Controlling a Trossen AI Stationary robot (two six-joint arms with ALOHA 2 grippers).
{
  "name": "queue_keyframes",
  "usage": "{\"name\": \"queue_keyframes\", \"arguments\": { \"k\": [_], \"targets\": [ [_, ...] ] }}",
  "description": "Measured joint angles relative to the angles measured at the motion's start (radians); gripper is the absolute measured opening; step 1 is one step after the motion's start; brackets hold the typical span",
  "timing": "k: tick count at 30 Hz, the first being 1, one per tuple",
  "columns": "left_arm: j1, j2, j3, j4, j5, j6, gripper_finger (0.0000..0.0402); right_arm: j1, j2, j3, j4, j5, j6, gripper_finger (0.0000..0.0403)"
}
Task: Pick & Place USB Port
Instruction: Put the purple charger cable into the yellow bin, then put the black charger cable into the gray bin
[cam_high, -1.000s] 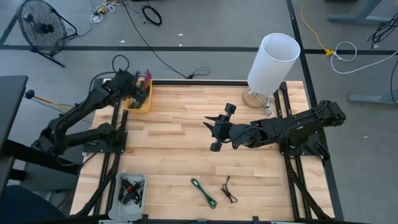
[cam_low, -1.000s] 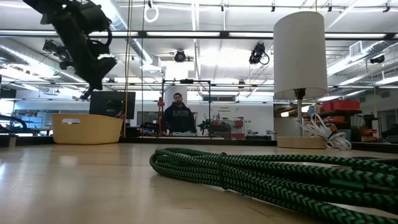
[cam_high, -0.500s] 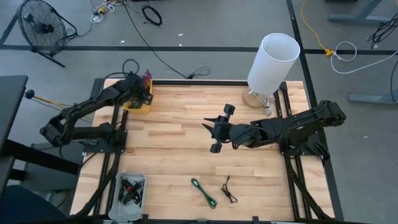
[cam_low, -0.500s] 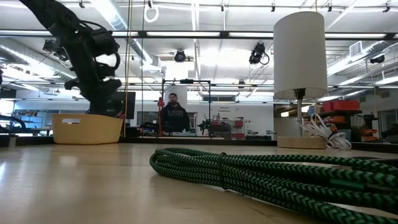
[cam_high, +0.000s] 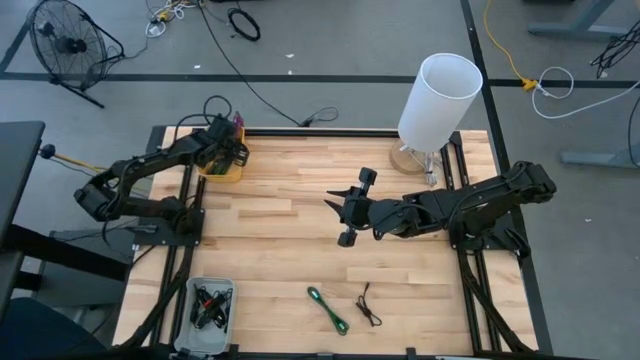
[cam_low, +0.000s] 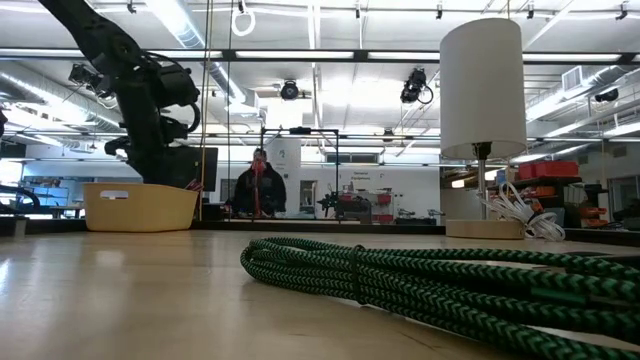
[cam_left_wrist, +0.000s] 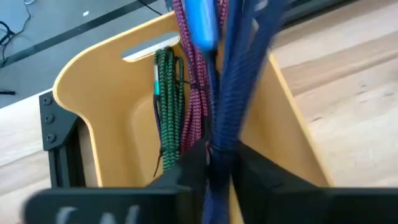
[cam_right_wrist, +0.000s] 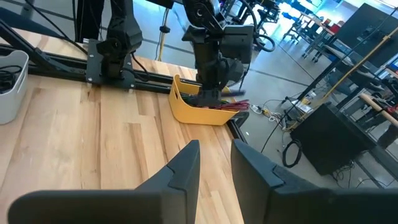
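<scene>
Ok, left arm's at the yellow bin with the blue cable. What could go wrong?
The blue cable runs up past the yellow bin wall, so part might slip out onto the table. It also lies against the pink cable and green cable; the left gripper, pulling away, might drag those out.

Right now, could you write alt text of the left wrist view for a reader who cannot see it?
The left gripper holds a blue braided cable over a yellow bin at the wooden table edge. Green and magenta braided cables already stand inside the bin.
</scene>
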Motion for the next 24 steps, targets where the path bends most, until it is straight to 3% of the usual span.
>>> {"name": "queue_keyframes", "arguments": {
  "k": [8,16,20,24],
  "targets": [
    [0.0,0.0,0.0,0.023,-0.008,-0.018,0.016,0.0,0.0,0.0,0.0,0.0,0.0,0.0094],
    [-0.009,-0.058,0.029,-0.009,0.035,0.061,0.0191,0.0,0.0,0.0,0.0,0.0,0.0,0.0094],
    [-0.041,-0.146,0.073,-0.022,0.172,0.086,0.0189,0.0,0.0,0.0,0.0,0.001,0.0,0.0094],
    [-0.114,-0.263,0.102,-0.013,0.411,0.066,0.0186,0.0,0.0,0.0,-0.001,0.003,0.0,0.0094]
  ]
}}
